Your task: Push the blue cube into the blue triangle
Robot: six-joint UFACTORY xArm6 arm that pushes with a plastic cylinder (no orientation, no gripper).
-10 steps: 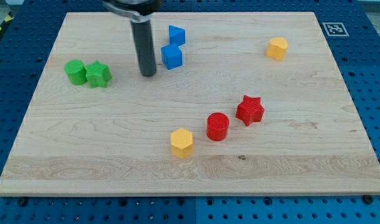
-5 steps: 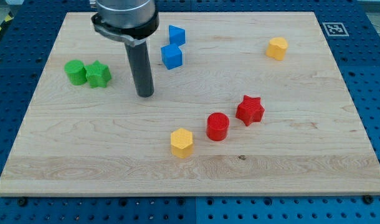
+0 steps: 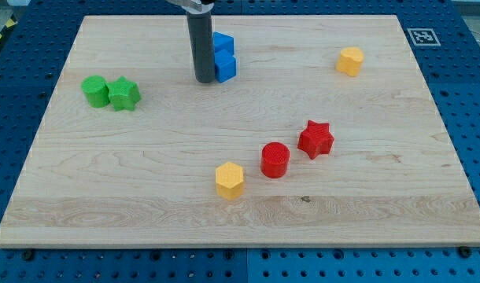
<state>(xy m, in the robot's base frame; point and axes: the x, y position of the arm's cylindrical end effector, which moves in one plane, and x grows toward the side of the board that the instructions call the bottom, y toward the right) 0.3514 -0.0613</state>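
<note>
The blue cube (image 3: 226,67) lies near the view's top, left of centre, touching the blue triangle (image 3: 223,42) just above it. My tip (image 3: 203,79) stands right against the cube's left side, and the dark rod hides the left edges of both blue blocks.
A green cylinder (image 3: 94,90) and a green star (image 3: 124,94) sit together at the view's left. A yellow heart (image 3: 350,60) is at the top right. A red star (image 3: 315,139), a red cylinder (image 3: 275,159) and a yellow hexagon (image 3: 230,180) lie lower, around the centre.
My tip moved down and left away from the cube, then swung back up and right against its left side. The blue cube has shifted slightly up and right, closer to the triangle.
</note>
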